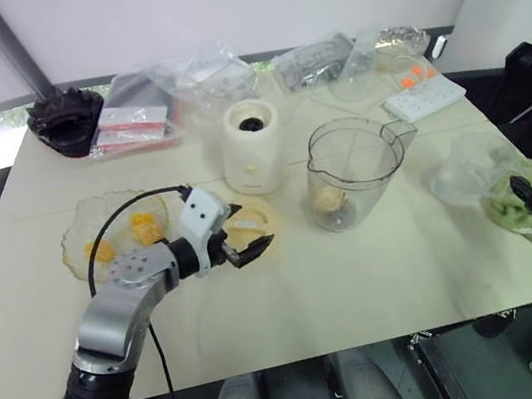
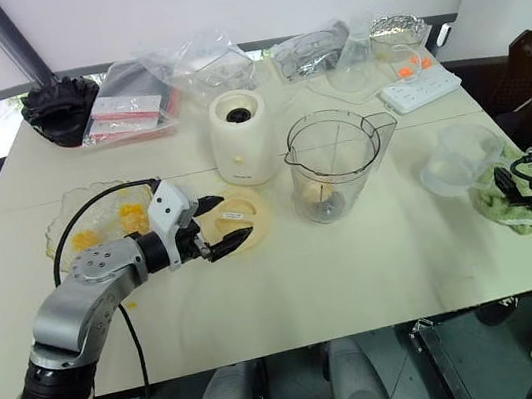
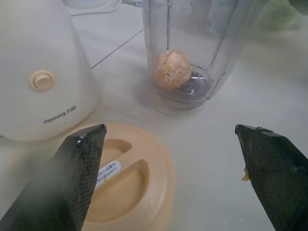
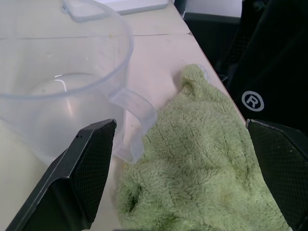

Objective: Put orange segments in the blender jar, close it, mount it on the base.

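The blender jar (image 1: 354,167), clear ribbed plastic with a pouring spout and wide mouth, stands upright near the table's (image 1: 359,276) middle, one pale orange segment (image 3: 173,69) resting on the small metal blades at its bottom. At about nine o'clock from it stands the base (image 1: 251,148), a smooth cream-white stubby cylinder with a dark round socket on top. Between eight and nine o'clock from the jar lies a flat round cream-yellow lid (image 1: 251,230) with a moulded grip recess. Farther out at nine o'clock, a shallow scalloped glass dish (image 1: 80,239) holds about three yellow-orange segments (image 1: 144,226). The left gripper (image 1: 238,246) hovers just over the lid, its two black textured fingers (image 3: 79,163) spread wide and empty, a fleck of pulp on one tip. At three o'clock from the jar, near the table's edge, the right gripper (image 4: 183,163) is likewise wide apart and empty, above a fuzzy green cloth (image 4: 202,159) lying against a clear handled plastic cup (image 4: 57,82).
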